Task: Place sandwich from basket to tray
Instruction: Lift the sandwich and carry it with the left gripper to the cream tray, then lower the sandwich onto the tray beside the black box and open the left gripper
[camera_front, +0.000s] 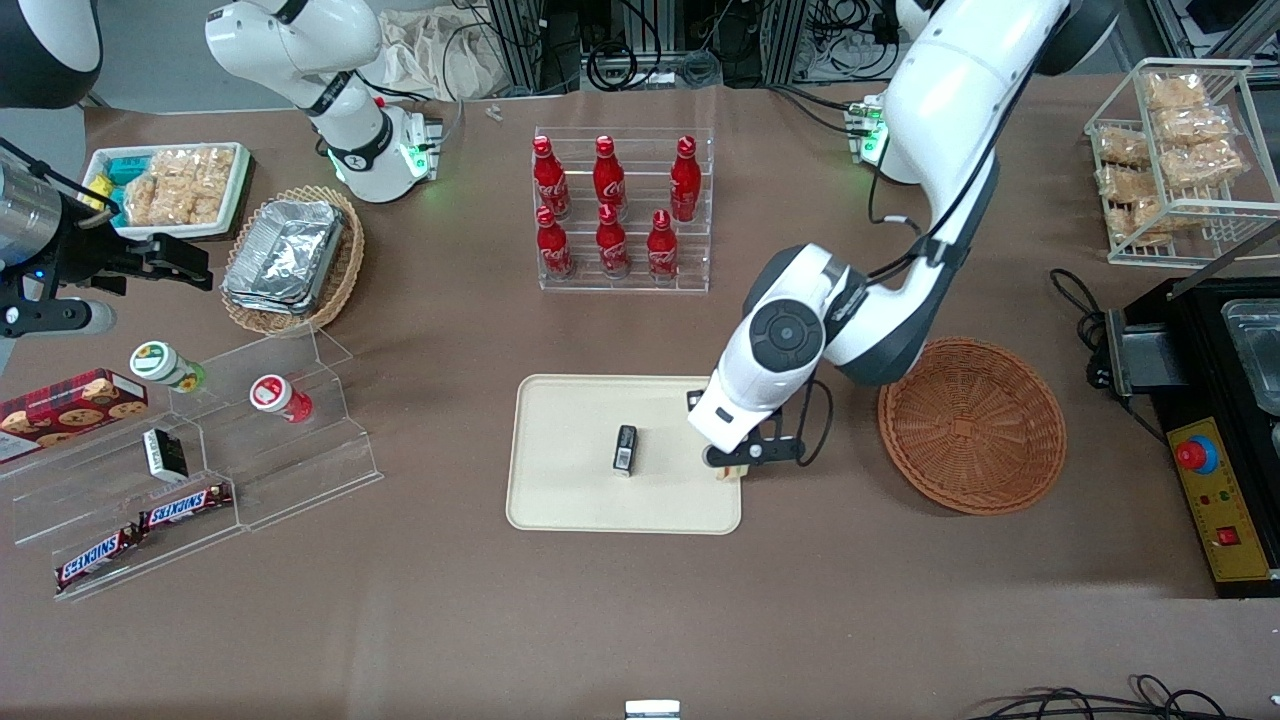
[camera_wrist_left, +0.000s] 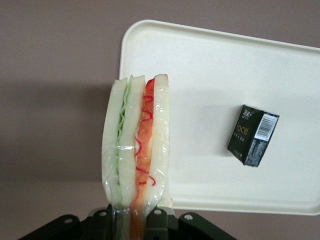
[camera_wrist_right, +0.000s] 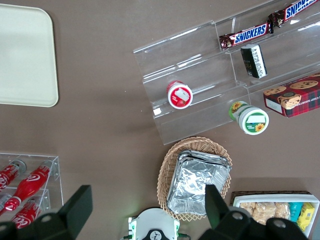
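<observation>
My gripper (camera_front: 737, 465) hangs over the edge of the cream tray (camera_front: 570, 500) that faces the basket, shut on the sandwich (camera_wrist_left: 136, 145). The wrapped wedge shows pale bread with red and green filling, and it is pinched between the fingers (camera_wrist_left: 159, 222) at its lower end. In the front view only a pale sliver of the sandwich (camera_front: 731, 474) shows under the gripper. The round reddish-brown basket (camera_front: 972, 424) stands empty on the table, beside the tray toward the working arm's end. The tray (camera_wrist_left: 210, 65) lies below the sandwich in the left wrist view.
A small black box (camera_front: 625, 449) lies on the tray's middle. A clear rack of red bottles (camera_front: 620, 212) stands farther from the front camera. Clear stepped shelves with snacks (camera_front: 190, 470) and a tan basket of foil containers (camera_front: 292, 258) lie toward the parked arm's end.
</observation>
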